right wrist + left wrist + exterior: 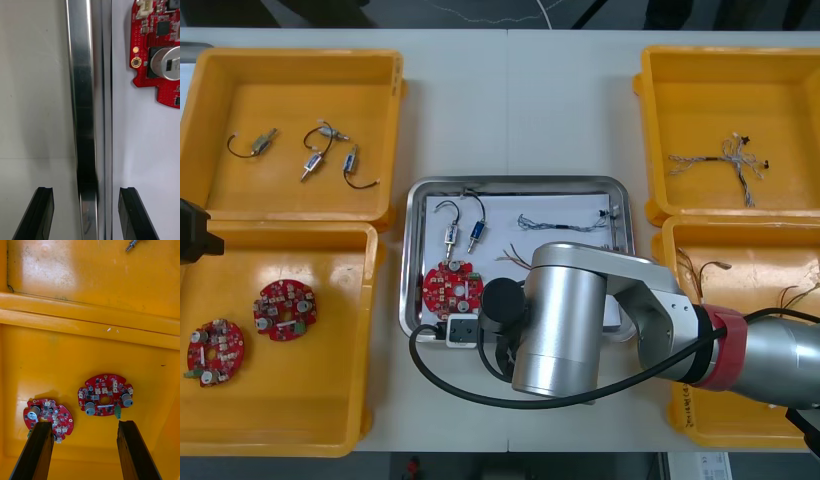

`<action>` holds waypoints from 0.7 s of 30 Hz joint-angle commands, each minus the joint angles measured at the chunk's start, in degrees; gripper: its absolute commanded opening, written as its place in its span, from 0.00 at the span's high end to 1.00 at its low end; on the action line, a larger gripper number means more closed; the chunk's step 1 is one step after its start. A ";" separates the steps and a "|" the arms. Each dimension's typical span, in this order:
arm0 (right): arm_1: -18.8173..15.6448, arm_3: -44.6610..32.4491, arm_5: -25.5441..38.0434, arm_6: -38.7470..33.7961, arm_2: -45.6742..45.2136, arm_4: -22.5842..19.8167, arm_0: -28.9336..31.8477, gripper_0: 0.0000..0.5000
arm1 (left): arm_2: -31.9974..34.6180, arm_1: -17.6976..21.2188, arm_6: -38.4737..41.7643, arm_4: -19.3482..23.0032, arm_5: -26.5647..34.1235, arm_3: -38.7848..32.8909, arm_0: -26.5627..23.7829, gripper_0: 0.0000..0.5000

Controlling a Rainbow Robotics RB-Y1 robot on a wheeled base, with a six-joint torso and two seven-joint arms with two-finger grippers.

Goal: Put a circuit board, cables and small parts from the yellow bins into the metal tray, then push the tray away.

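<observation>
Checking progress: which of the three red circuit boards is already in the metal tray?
The board in the tray's near-left corner, by the open right gripper straddling the rim. The other two lie in the left near yellow bin.

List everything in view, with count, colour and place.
Plastic bins: four, yellow, two at each side of the table.
Shiny metal tray: one, white inside, between bins.
Round circuit boards: three, red; two in near-left bin, one in tray.
Small metal parts: six, silver; four in far-left bin, two in tray.
Twisted cables: blue and white; tangle in far-right bin, one in tray.
Thin cables: several, red and yellow, near-right bin.
Left gripper: open, black, above near-left bin's boards.
Right gripper: open, black, astride tray's rim beside its board.
</observation>
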 commanded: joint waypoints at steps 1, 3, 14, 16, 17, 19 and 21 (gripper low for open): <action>2.08 0.32 -0.86 1.36 0.85 1.14 -1.76 0.00 | 1.46 2.38 -5.44 -0.29 0.36 -1.92 0.87 0.00; 2.17 0.32 -0.86 1.36 0.85 1.23 -1.76 0.00 | 1.46 2.38 -5.44 -0.29 0.36 -1.92 0.87 0.00; 2.34 0.32 -0.86 1.01 0.85 2.55 -1.76 1.00 | 1.46 2.38 -5.44 -0.29 0.36 -1.92 0.87 0.00; 2.34 0.32 -1.12 1.01 0.85 2.90 -1.85 1.00 | 1.46 2.38 -5.44 -0.29 0.36 -1.92 0.87 0.00; 2.34 0.32 -1.30 1.01 0.85 2.99 -2.11 1.00 | 1.46 2.38 -5.44 -0.29 0.36 -1.92 0.87 0.00; 2.17 0.32 -1.39 1.01 0.85 3.25 -2.46 1.00 | 1.46 2.38 -5.44 -0.29 0.36 -1.92 0.87 0.00; 1.99 0.32 -1.39 1.01 0.85 3.34 -3.25 1.00 | 1.46 2.38 -5.44 -0.29 0.36 -1.92 0.87 0.00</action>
